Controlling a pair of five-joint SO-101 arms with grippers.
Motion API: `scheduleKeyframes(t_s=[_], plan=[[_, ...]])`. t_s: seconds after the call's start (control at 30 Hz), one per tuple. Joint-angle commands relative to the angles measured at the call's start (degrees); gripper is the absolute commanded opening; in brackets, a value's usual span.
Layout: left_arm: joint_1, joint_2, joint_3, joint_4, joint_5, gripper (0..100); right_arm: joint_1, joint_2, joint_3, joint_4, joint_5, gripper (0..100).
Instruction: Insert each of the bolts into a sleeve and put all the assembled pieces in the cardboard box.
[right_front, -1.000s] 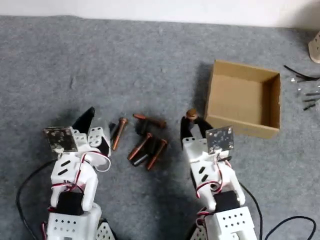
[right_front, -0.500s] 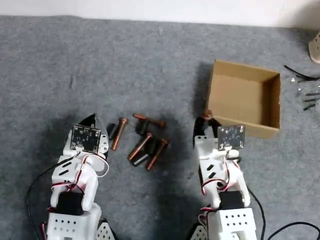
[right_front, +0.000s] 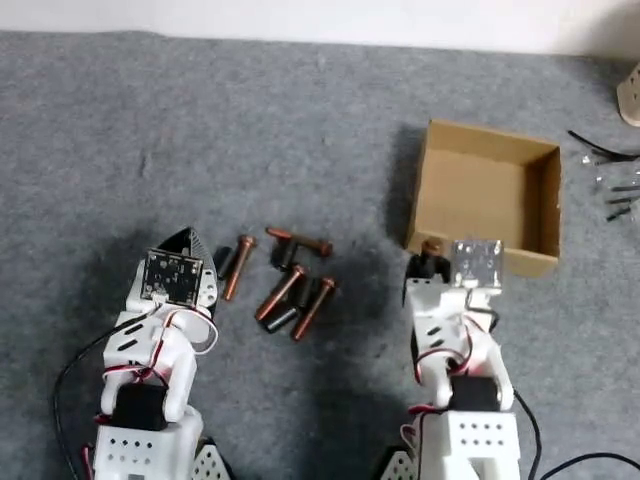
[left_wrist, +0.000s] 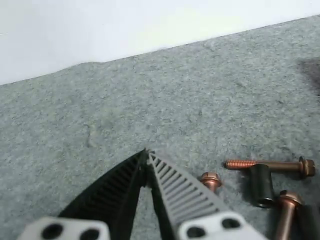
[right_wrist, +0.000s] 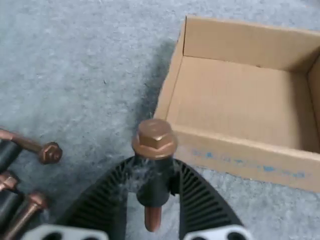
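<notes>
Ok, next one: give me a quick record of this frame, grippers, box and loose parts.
Left gripper: shut, empty, beside the pile.
Right gripper: shut on a sleeve with a bolt through it, just short of the box.
Box: nothing inside.
Pile: loose bolts and sleeves on the carpet between the arms.

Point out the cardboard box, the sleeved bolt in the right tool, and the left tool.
cardboard box (right_front: 485, 200), high view, bare floor inside.
sleeved bolt (right_wrist: 153, 177), right wrist view, its black sleeve.
left tool (left_wrist: 147, 155), left wrist view, between its closed tips.
</notes>
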Motion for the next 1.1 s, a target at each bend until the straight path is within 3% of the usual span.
scheduleKeyframes(t_s=[0.0,0.13,0.37,0.57,0.73,0.97,1.07], plan=[[0.3,-0.7,1.2,0.0,-0.2,1,-0.5,11.9,-11.3,-3.6,0.0,0.5],[0.3,-0.7,1.2,0.0,-0.3,1,-0.4,31.1,-24.3,-7.3,-3.8,0.5],[0.3,-0.7,1.2,0.0,-0.3,1,8.1,56.2,-42.2,-10.2,-25.9,0.5],[2.6,-0.7,1.2,0.1,-0.4,1,16.5,70.5,-46.5,-17.7,-36.0,0.5],[2.5,-0.7,1.2,0.1,-0.4,1,17.5,79.6,-46.8,-18.7,-36.4,0.5],[2.5,-0.7,1.2,0.2,-0.4,1,17.3,79.8,-47.6,-18.5,-36.4,1.4],[2.5,-0.7,1.2,0.2,-0.4,1,17.3,79.8,-47.6,-18.4,-35.4,9.1]])
